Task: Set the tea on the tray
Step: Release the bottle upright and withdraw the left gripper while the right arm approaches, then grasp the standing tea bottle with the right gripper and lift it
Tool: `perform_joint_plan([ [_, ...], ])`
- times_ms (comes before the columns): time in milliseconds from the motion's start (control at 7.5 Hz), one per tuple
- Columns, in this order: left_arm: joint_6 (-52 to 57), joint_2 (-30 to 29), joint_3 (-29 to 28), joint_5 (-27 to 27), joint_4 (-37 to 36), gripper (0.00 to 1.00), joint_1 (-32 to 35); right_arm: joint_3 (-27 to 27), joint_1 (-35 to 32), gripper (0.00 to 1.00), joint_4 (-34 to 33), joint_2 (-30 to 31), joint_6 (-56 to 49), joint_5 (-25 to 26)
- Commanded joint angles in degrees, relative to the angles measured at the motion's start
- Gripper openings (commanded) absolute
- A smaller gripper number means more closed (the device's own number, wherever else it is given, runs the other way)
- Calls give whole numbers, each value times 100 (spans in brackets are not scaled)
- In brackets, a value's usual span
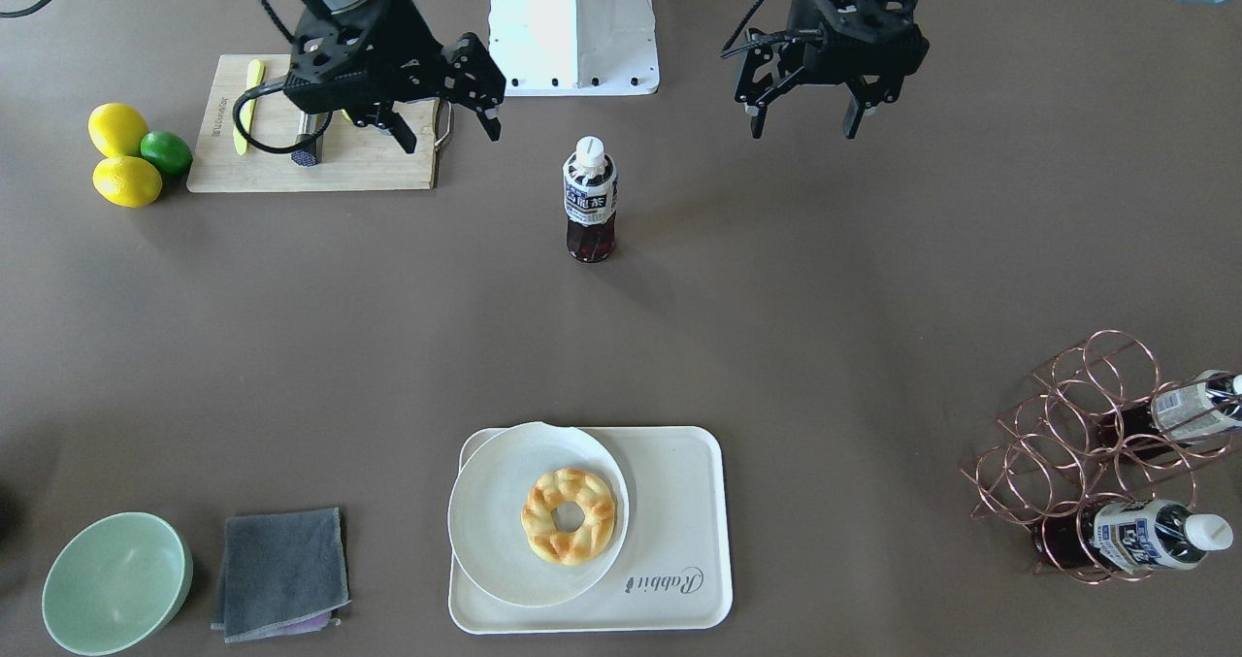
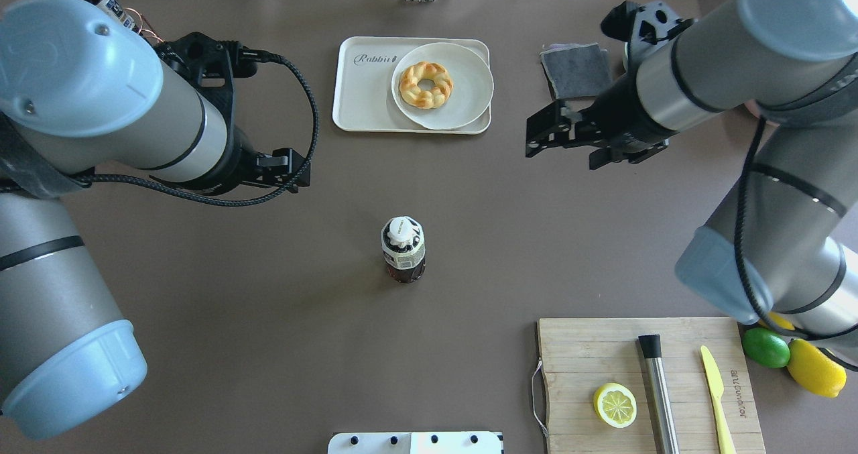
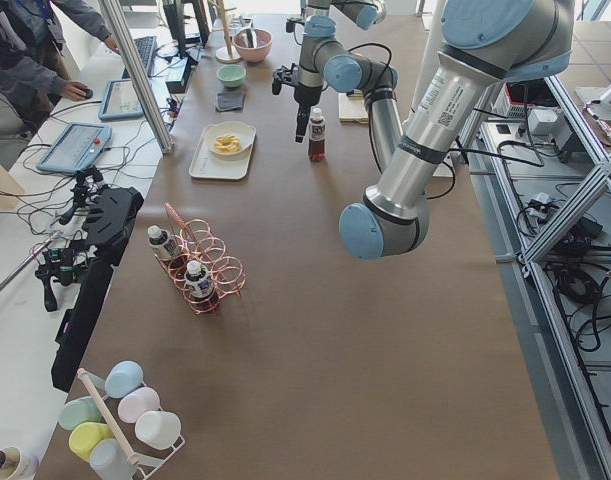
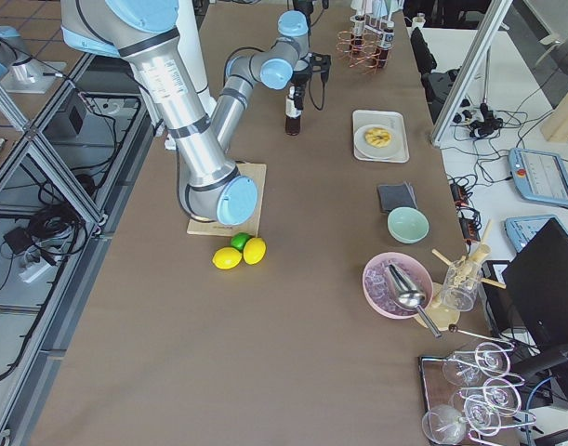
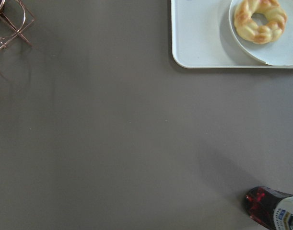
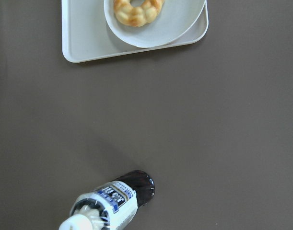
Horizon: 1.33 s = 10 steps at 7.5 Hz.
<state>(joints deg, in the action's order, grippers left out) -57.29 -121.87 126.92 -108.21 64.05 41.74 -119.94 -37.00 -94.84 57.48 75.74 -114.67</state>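
Observation:
A tea bottle (image 1: 589, 201) with a white cap and dark liquid stands upright alone in the middle of the table; it also shows in the overhead view (image 2: 403, 249) and both wrist views (image 5: 273, 211) (image 6: 112, 203). The cream tray (image 1: 679, 511) marked "Rabbit" lies on the far side from the robot (image 2: 365, 98). A round white plate (image 1: 490, 531) with a ring pastry (image 1: 569, 516) covers about half of it. My left gripper (image 1: 803, 125) and right gripper (image 1: 448, 131) hang open and empty above the table, one on each side of the bottle and apart from it.
A copper wire rack (image 1: 1067, 424) with two more tea bottles (image 1: 1155, 536) stands on my left side. A wooden cutting board (image 2: 583, 353) with a half lemon, a knife and a metal bar lies near my right base, lemons and a lime (image 1: 126, 157) beside it. A green bowl (image 1: 116, 584) and grey cloth (image 1: 281, 570) lie beside the tray.

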Motion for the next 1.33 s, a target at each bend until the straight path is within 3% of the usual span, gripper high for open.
perform_joint_plan([
  [0, 604, 216, -18, -166, 2, 97, 326, 41, 1042, 97, -1087, -947, 178, 1057],
  [267, 982, 365, 17, -174, 37, 97, 431, 234, 1440, 95, -1195, -1072, 195, 1621],
  [933, 921, 366, 44, -166, 90, 97, 431, 1410, 1310, 85, -1142, -1694, 38, 1896],
  [1067, 912, 392, 87, -166, 90, 97, 431, 1421, 1353, 67, -1142, -1748, 46, 1896],
  [1200, 912, 418, 105, -166, 90, 97, 431, 1395, 1432, 5, -1151, -1749, 72, 1896],
])
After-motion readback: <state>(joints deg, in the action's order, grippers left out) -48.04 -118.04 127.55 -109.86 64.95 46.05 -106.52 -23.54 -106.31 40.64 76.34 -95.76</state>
